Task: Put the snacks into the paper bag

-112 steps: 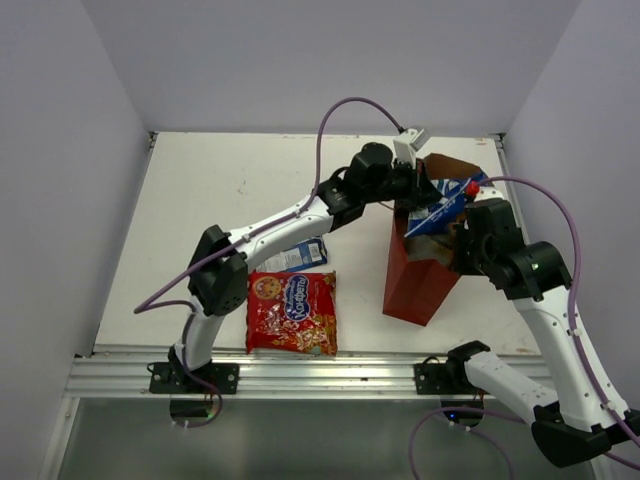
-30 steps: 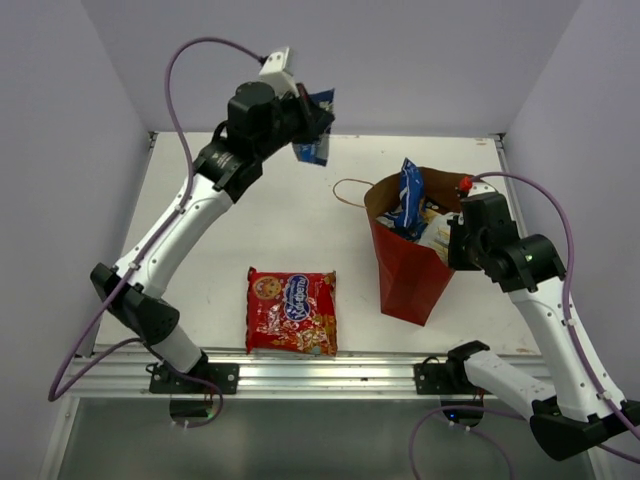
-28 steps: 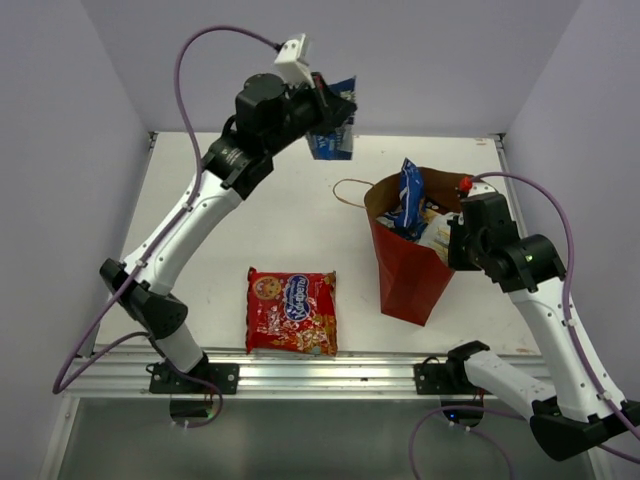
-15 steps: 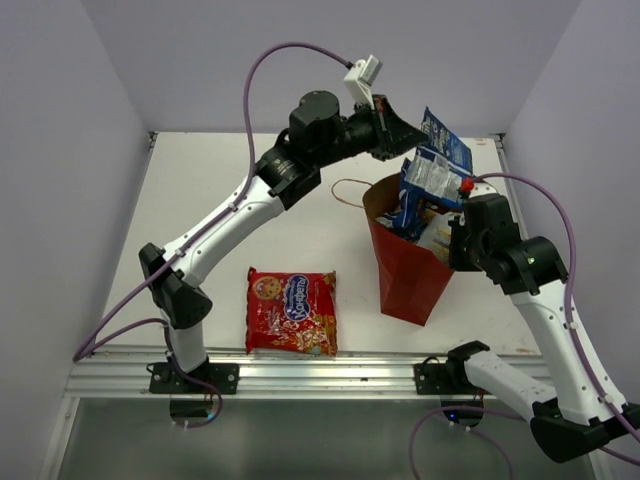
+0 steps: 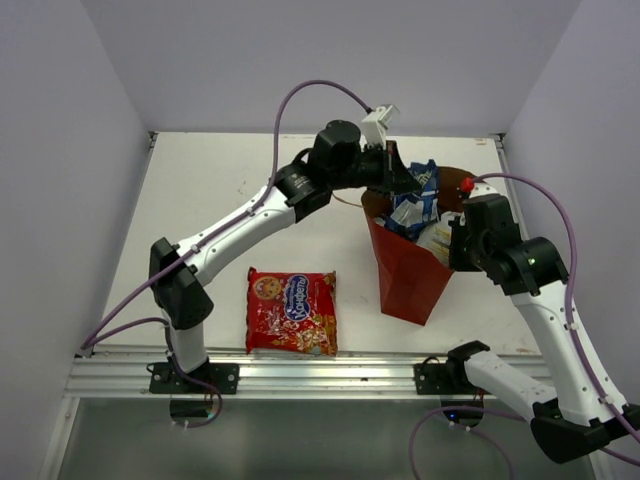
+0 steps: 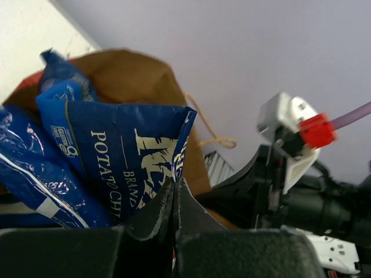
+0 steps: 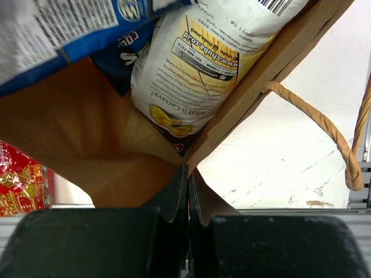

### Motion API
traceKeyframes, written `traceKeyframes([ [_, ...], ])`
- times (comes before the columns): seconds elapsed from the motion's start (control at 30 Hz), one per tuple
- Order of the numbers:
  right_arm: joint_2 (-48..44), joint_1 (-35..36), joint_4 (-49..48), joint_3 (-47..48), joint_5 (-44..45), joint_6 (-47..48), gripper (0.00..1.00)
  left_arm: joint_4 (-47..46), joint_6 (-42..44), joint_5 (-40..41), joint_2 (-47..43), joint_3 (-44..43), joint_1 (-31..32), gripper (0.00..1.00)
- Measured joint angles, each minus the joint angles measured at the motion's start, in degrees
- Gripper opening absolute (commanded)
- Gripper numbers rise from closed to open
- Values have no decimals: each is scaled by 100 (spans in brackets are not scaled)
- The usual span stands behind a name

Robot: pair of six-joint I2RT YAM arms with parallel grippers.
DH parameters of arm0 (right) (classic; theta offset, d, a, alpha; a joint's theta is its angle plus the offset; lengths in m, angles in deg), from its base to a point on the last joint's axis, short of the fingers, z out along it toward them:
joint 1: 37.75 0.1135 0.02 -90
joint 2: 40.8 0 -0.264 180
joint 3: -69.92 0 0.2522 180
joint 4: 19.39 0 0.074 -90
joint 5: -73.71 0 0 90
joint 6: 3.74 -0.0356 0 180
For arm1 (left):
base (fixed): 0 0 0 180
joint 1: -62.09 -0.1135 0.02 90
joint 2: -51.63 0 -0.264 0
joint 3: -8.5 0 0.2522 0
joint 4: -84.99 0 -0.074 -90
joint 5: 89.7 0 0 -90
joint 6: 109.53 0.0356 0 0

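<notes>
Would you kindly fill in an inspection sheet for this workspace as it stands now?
Surface: white table, lightly scuffed.
Job's things: bag standing at right, with a white pack and a blue pack inside; cookie pack flat on the table near the front edge, outside the bag.
Clutter: nothing seen.
Pincers: left pincer shut on a second blue pack at the bag's mouth; right pincer shut on the bag's rim.
Cables: one purple cable loops off each arm.
Surroundings: lilac walls on three sides; metal rail at the near edge.
</notes>
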Motion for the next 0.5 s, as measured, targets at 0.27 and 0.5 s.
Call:
traceKeyframes([
  [0.27, 0, -2, -48, 0, 0, 0, 0, 793, 354, 2, -48, 376, 157, 0],
  [0.5, 0, 0, -42, 0, -98, -2, 0, 1058, 542, -103, -74, 417, 415, 68],
])
